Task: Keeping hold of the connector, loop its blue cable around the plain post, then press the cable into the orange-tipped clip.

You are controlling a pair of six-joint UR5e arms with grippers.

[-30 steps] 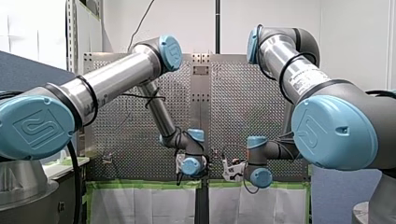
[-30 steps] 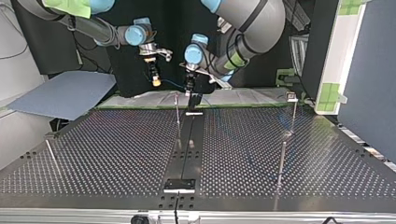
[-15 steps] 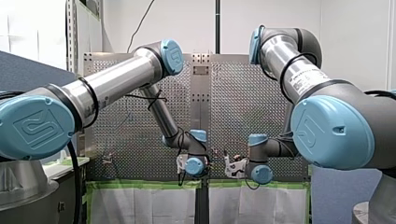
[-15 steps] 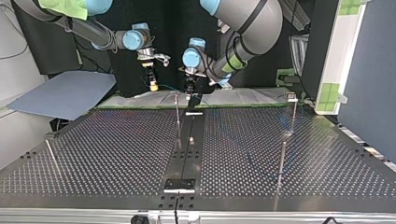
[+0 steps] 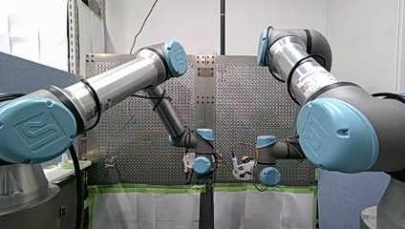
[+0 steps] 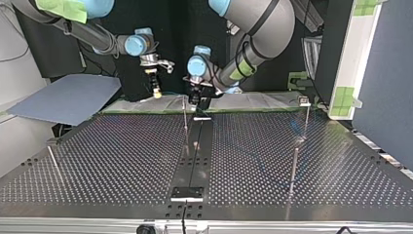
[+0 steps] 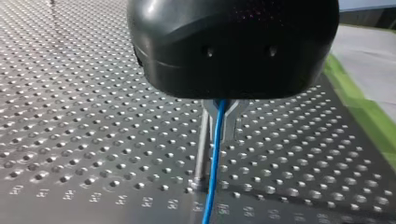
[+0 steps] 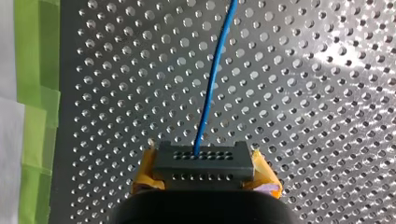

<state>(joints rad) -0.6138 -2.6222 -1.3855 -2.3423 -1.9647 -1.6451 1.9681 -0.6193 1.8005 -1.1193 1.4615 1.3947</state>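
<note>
Loop step, early: R jaws clamp connector (image 8: 204, 163); L jaws closed round blue cable (image 7: 215, 158) beside plain post (image 7: 201, 154), counter's (image 6: 122, 156) arm-side edge. Nxt: swing cable round post, kept taut.

No word can be read, but a row of small numbers runs along the plate's edge. The left arm's blue joint cap (image 5: 36, 130) and the right arm's blue joint cap (image 5: 334, 136) each carry a raised square emblem. A white label (image 5: 311, 81) on the right arm's tube has print too small to read.
</note>
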